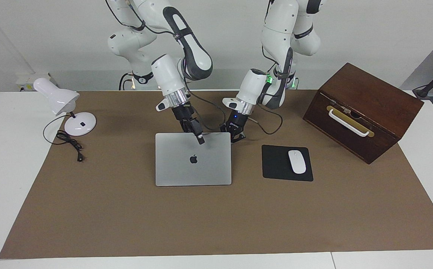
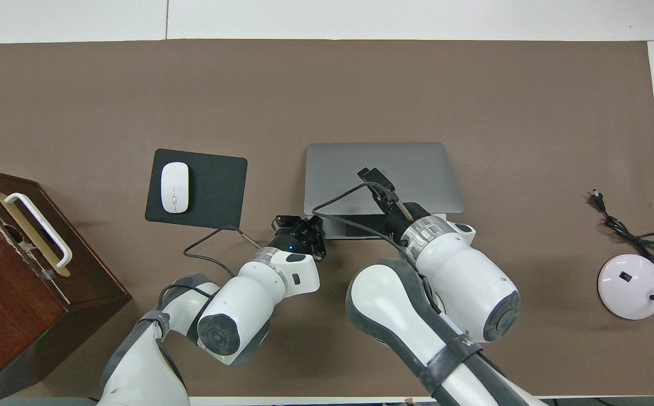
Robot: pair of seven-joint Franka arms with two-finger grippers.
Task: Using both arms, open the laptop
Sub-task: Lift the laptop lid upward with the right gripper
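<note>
The laptop (image 1: 193,164) sits in the middle of the brown table cover (image 1: 216,224), apple logo facing up. Its lid is lifted a little along the edge nearest the robots. From overhead a strip of the base and the grey trackpad peeks out under that raised edge.

The right gripper (image 1: 200,139) is down at the lid's raised edge, roughly at the middle of it, its tip right against the silver metal. Whether it's pinching the lid or just propping it, I can't tell from here.

The left gripper (image 1: 238,136) is low at the laptop's corner toward the left arm's end of the table, just beside the base. Its fingers (image 1: 234,139) look spread apart, with nothing between them.

The black mouse pad (image 1: 276,164) lies toward the left arm's end, just beside the laptop, with the white mouse (image 1: 297,161) resting on it. On toward that same end stands the dark wooden box (image 1: 365,108) with its white handle. At the right arm's end, well apart from the laptop, sits the white desk lamp (image 1: 61,101), its black cord (image 1: 70,144) coiled on the cover beside it.
</note>
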